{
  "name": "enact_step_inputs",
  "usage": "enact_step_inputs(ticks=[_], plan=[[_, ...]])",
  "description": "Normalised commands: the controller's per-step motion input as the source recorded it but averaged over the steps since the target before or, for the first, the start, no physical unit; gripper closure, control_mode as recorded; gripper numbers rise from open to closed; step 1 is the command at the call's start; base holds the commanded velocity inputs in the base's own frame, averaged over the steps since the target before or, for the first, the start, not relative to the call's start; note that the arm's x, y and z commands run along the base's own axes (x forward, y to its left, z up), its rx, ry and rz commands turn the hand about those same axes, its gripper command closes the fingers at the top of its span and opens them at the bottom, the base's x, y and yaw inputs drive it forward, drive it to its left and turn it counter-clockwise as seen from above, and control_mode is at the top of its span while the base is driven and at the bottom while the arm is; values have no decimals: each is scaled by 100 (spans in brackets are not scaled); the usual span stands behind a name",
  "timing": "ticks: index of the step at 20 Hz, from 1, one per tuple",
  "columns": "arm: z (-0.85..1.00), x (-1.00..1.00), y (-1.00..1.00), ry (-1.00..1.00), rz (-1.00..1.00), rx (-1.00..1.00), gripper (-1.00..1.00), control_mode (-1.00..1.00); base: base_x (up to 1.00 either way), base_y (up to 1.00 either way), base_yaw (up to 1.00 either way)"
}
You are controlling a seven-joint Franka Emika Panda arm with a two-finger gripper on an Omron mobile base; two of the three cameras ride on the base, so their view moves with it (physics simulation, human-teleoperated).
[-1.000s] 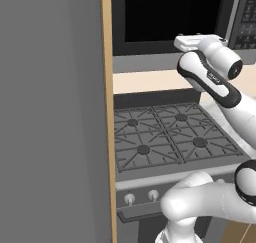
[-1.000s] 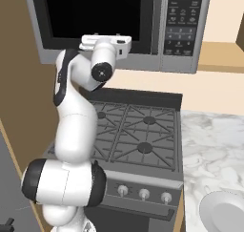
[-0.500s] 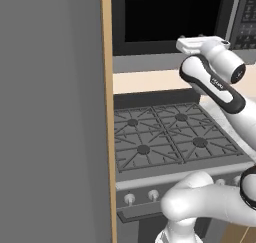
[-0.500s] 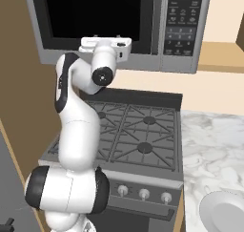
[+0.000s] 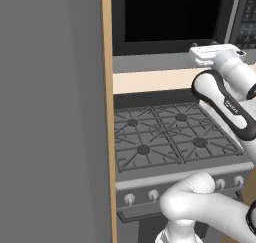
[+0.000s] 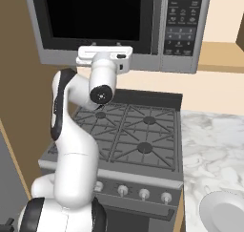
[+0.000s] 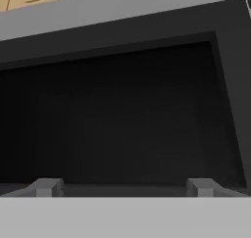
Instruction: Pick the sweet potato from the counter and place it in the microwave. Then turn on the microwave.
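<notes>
End effector (image 7: 122,187) spread wide and empty, raised level with the lower edge of the microwave (image 6: 100,16), facing its shut dark door. Sweet potato cannot be made out; bench (image 6: 214,145) right of the microwave, below it, carrying a white plate (image 6: 224,212). Likely snags: pushing forward against the shut door, or reaching for the plate instead of the sweet potato.

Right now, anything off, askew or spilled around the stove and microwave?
Nothing stands out. The microwave door is shut, its glass dark and intact. The stove grates sit square, nothing spilled. A white plate lies flat on the counter. The pincer is open and empty, facing the door.
</notes>
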Motion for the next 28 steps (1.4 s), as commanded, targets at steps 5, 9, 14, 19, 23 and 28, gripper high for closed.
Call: enact_step_inputs(ticks=[5, 9, 14, 19, 23, 28], plan=[[0, -29, -35, 0, 0, 0, -100, -100, 0, 0, 0], [0, -24, -47, 0, 0, 0, -100, -100, 0, 0, 0], [0, -31, -50, 0, 0, 0, -100, -100, 0, 0, 0], [-3, -16, -42, 0, -4, 0, -100, -100, 0, 0, 0], [-6, -10, -35, 0, -8, 0, -100, -100, 0, 0, 0], [-3, -1, -17, 0, -13, -4, -100, -100, 0, 0, 0]])
